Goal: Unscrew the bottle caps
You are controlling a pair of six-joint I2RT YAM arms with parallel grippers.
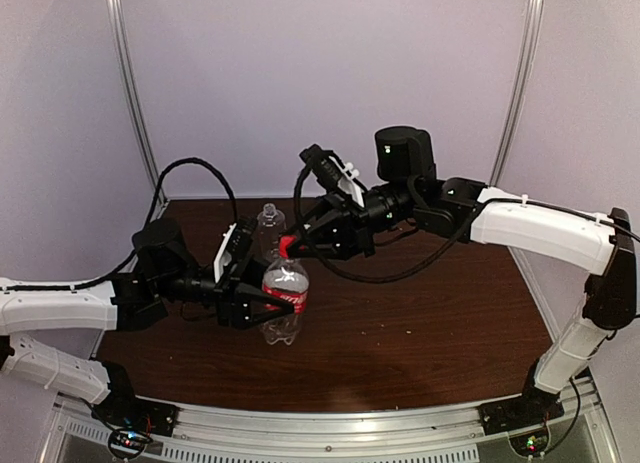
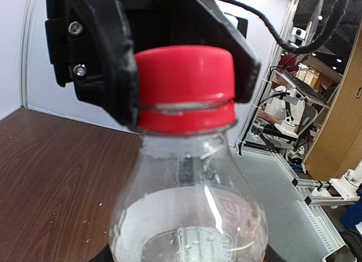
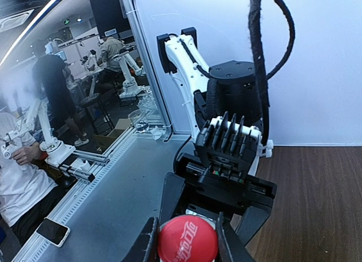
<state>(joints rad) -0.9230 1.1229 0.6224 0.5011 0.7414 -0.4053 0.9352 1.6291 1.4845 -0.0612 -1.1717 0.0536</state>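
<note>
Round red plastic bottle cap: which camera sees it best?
Left wrist view: the round red plastic bottle cap is big, sharp, side-on. Right wrist shows only its top, pinched by the right gripper. Top view shows a tiny red speck.

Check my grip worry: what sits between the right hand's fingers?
The red cap, touching both fingers; the right wrist view shows it.

Left tool (image 1: 268,305) grips the labelled bottle (image 1: 288,283), right tool (image 1: 289,249) its red cap (image 2: 185,84), plain bottle (image 1: 268,223) just behind; table (image 1: 440,323) open rightward.
</note>
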